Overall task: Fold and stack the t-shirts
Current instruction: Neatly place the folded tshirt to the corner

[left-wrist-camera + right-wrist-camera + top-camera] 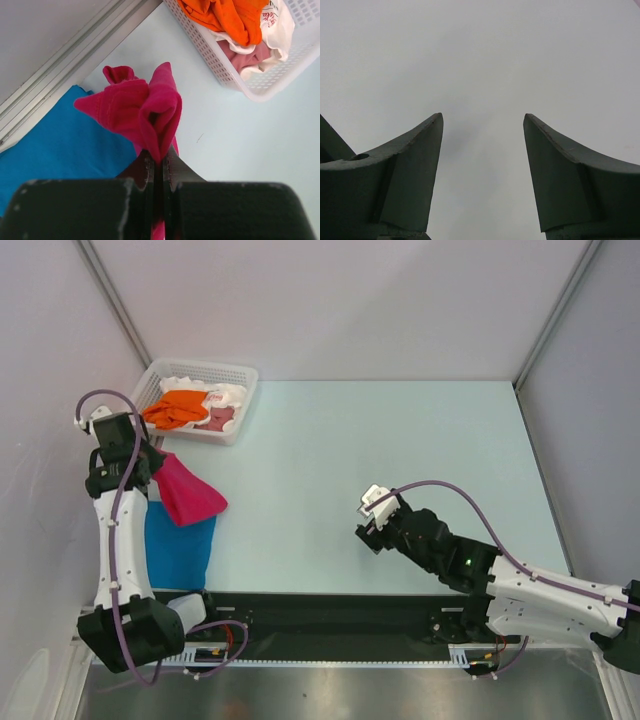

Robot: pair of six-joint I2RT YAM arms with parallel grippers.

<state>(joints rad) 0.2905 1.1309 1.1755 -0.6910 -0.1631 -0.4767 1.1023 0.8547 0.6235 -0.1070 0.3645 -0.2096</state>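
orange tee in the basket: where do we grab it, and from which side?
Pinch a raised fold at the crest of the orange t-shirt, coming straight down from above. It lies bunched on top of the pile, and the walls of the lattice basket block any side approach. The left gripper is shut on the crimson t-shirt, so the open right gripper looks free.

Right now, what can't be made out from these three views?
Top view: the far end of the blue t-shirt is hidden by the crimson t-shirt, left edge behind the left arm.
Top view, basket: the orange t-shirt covers much of the pink t-shirt and white t-shirt; count unclear.
Left wrist view: crimson t-shirt bunched in the left gripper, shape unreadable.
Right wrist view: only the open right gripper and blank surface.
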